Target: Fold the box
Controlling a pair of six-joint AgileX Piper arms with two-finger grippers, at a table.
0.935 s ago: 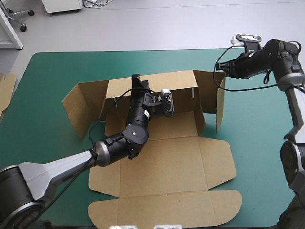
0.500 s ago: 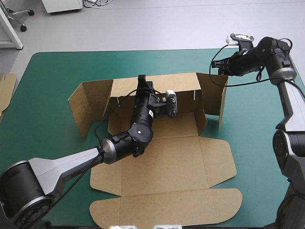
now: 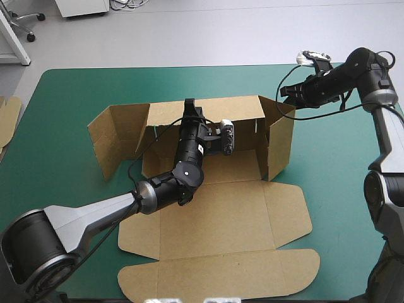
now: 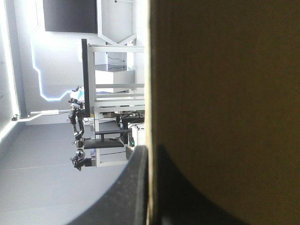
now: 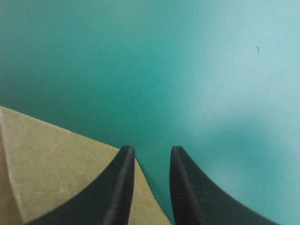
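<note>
left arm: enters from the lower left of the high view, forearm laid across the box floor, wrist raised at frame centre. the left gripper sits on the top edge of the rear wall. in its wrist view the left gripper has 1 finger on each face of the board, pinched onto that edge.

right arm: comes in from the right edge and bends at the upper right. the right gripper hangs just beside the top corner of the right side wall. in its wrist view the right gripper shows 2 fingers a narrow gap apart, with a board corner beneath one of them.

the box lies at centre frame: rear wall and right wall upright, left flaps standing open, lid flat toward the lower edge.

obscured: the box blocks most of the left wrist view. only a corner of the box shows in the right wrist view.

surroundings: teal-green cover, seen through the right finger gap. a spare board edge lies at the far left.
</note>
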